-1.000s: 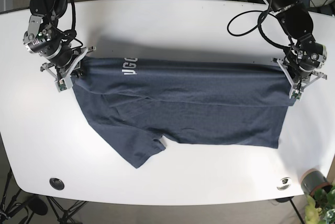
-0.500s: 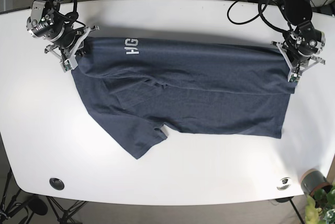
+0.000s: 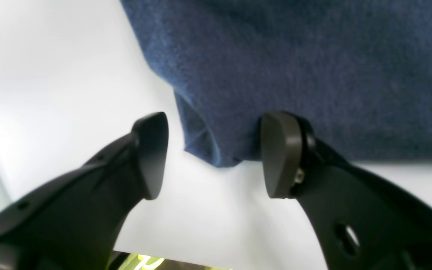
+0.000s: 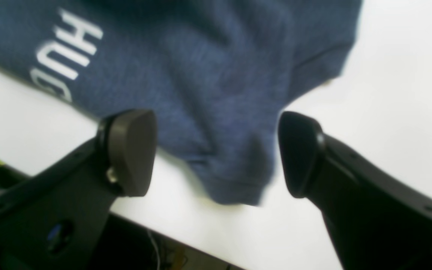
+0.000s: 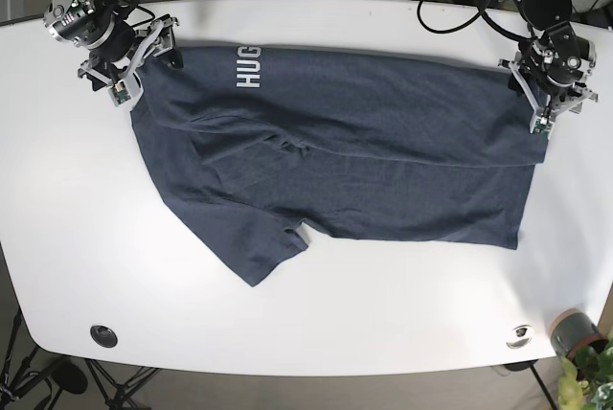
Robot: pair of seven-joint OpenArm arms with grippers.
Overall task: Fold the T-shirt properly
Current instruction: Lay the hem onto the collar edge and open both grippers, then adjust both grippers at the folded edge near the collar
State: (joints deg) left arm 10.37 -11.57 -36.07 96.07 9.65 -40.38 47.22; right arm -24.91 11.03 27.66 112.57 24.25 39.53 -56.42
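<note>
in the right wrist view the t-shirt (image 4: 216, 86) is blurred and cut by the top edge, its white print (image 4: 64, 56) only partly readable, and in the left wrist view the cloth (image 3: 313, 67) also runs out of the top and right edges.

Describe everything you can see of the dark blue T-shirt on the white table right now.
The dark blue T-shirt is a soft knit with white letters, "HUG" readable, near its far edge. It lies spread widthwise across the white table, mostly flat with light wrinkles, one short sleeve pointing toward the near edge. The wrist views show both grippers open: a shirt corner lies on the table between the left gripper's fingers, and a bunched, hemmed corner between the right gripper's.
</note>
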